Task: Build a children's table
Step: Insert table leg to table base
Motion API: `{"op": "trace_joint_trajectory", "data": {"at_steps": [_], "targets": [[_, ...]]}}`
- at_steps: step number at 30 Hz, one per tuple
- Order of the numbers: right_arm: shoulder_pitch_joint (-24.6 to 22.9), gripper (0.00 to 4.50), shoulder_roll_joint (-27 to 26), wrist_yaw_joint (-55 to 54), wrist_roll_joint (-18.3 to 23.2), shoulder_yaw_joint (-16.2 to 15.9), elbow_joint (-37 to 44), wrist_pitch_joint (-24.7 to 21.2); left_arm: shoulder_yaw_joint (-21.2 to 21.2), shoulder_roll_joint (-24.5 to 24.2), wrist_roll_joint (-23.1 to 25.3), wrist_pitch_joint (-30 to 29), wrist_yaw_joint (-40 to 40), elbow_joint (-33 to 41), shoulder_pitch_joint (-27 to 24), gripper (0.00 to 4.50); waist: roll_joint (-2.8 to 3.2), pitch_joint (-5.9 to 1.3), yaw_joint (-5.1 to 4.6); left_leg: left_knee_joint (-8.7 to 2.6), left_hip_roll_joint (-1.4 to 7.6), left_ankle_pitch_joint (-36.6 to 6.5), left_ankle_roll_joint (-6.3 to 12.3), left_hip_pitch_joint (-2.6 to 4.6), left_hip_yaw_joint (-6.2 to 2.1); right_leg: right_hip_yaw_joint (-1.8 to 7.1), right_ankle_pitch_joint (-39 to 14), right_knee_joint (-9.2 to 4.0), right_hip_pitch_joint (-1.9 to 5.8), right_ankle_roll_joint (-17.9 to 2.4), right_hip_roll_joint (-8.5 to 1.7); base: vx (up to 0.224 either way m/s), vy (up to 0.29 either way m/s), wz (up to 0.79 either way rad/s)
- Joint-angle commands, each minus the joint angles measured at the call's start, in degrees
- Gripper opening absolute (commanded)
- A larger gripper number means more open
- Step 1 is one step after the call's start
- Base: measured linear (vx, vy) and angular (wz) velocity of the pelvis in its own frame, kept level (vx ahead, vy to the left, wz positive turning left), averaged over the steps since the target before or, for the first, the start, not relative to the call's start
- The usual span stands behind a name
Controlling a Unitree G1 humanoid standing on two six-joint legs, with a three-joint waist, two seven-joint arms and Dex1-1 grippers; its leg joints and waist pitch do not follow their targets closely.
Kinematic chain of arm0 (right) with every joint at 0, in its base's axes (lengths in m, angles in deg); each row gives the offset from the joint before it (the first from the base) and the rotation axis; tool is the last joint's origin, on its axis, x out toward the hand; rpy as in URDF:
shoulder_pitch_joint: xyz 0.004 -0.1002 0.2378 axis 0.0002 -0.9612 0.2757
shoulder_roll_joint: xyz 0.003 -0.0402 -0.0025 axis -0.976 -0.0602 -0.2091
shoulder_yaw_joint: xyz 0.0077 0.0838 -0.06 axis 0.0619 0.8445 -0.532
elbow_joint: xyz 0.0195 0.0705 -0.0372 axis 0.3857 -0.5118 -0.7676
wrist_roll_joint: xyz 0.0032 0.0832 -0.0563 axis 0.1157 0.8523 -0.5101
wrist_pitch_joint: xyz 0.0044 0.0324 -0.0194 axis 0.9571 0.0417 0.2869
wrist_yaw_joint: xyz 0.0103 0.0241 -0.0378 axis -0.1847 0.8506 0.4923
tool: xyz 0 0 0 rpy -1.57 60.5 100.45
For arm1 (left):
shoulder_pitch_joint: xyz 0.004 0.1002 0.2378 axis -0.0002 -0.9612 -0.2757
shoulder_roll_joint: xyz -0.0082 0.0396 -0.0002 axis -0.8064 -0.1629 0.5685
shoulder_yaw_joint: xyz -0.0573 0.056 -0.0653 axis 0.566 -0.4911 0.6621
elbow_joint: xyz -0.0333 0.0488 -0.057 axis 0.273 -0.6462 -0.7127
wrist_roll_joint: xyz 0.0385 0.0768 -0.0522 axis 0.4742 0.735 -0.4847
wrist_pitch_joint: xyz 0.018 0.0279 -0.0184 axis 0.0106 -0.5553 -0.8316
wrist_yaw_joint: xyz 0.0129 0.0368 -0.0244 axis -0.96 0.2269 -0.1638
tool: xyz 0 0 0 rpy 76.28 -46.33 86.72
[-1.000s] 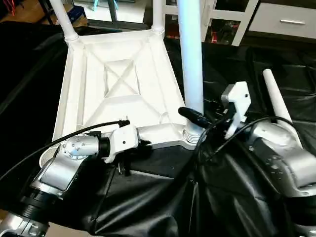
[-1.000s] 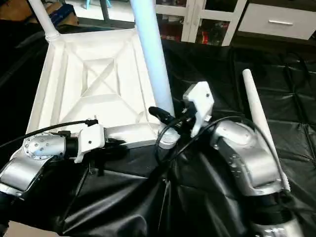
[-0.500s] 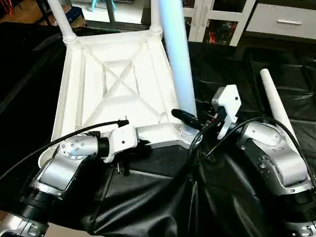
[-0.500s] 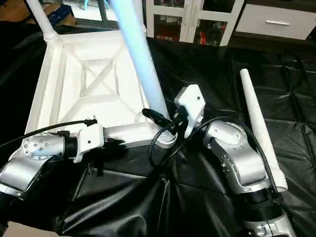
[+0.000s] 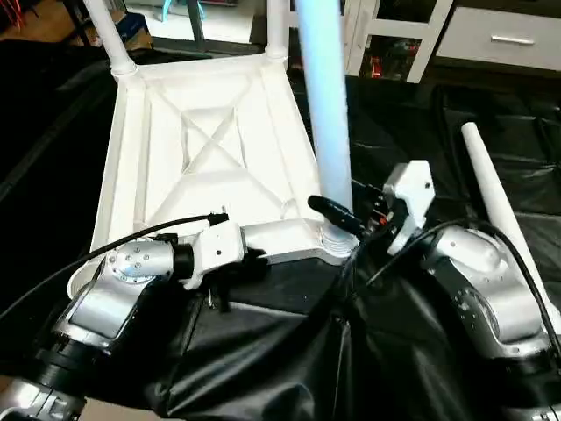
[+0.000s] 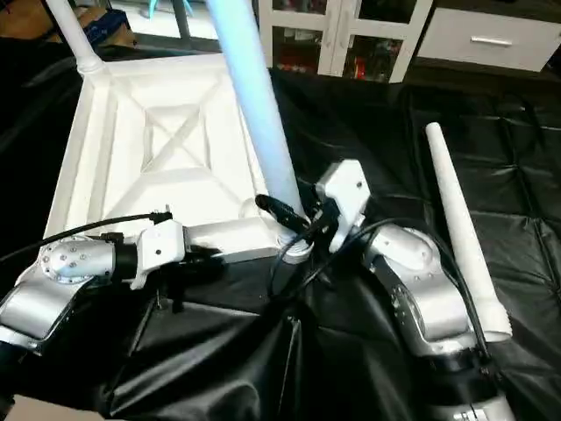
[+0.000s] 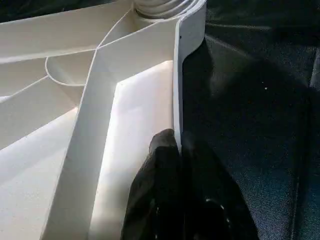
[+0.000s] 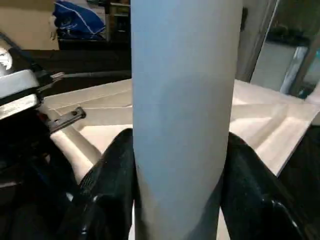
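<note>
1. Head views: the white tabletop (image 5: 210, 158) lies upside down on the black-draped work table (image 5: 412, 114), its X-ribbed underside facing up. Its long axis runs from the near edge of the work table toward the far edge. A leg (image 5: 107, 31) stands in the far left corner socket and another leg (image 5: 279, 26) in the far right one, both pointing up.

2. A third leg (image 5: 326, 114) rises from the near right corner socket (image 5: 335, 246), its long axis close to upright with a slight lean. The right gripper (image 5: 342, 219) sits low on this leg, just above the socket.

3. A fourth leg (image 6: 460, 232) lies loose on the black cloth, well to the right of the tabletop, its long axis running from near to far and roughly parallel to the tabletop's long side.

4. The left gripper (image 5: 254, 256) is at the tabletop's near rim, between the two near corners.

5. Left wrist view: the two black fingers (image 7: 160, 200) are pressed together on the thin upright rim of the tabletop, one on the inner face and one outside it, clamping the wall. The near right socket shows beyond, along the same rim.

6. Right wrist view: the third leg fills the middle as a pale column, with one black finger (image 8: 107, 185) on each side of it, both touching, so the jaws are closed around the tube.
</note>
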Motion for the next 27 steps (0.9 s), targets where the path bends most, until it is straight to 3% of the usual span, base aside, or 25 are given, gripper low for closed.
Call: {"op": "trace_joint_trajectory", "data": {"at_steps": [1, 10, 18, 27], "targets": [[-2.19, 1.80, 0.69, 2.61, -0.83, -2.23, 0.68, -0.05, -0.87, -0.43, 2.16, -1.34, -1.66, -2.73, -1.49, 0.00, -0.80, -3.23, 0.08, -3.57, 2.63, -10.09, 5.52, 1.02, -0.93, 1.63, -10.26, -3.03, 2.50, -12.58, -2.09, 0.000, 0.000, 0.00], [-5.18, 1.80, 1.34, 3.66, -0.80, -2.55, 1.69, 0.66, -0.95, -0.29, 2.20, -1.35, -1.60, -3.02, -1.09, 0.00, -0.62, -3.09, 0.08, -3.68, 2.64, -11.14, 5.71, 1.09, -0.97, 1.62, -11.57, -3.24, 2.38, -12.68, -2.10, 0.000, 0.000, 0.00], [-6.08, 1.80, 1.61, 6.28, 2.06, -5.74, 4.32, -5.79, -1.04, -0.38, 2.21, -1.23, -1.53, -3.19, -0.92, 0.00, -0.60, -2.99, 0.09, -3.82, 2.62, -11.71, 5.39, 1.04, -1.03, 1.60, -11.64, -3.30, 2.42, -12.53, -2.01, 0.000, 0.000, 0.00], [-2.03, 1.80, -1.32, 4.92, 4.61, -5.14, 1.50, -10.13, -1.05, -0.33, 2.28, -1.17, -1.69, -3.38, -0.86, 0.00, -0.64, -3.10, 0.01, -3.85, 2.63, -12.00, 4.44, 1.19, -1.02, 1.64, -11.76, -3.30, 2.28, -12.71, -2.08, 0.000, 0.000, 0.00]]}}
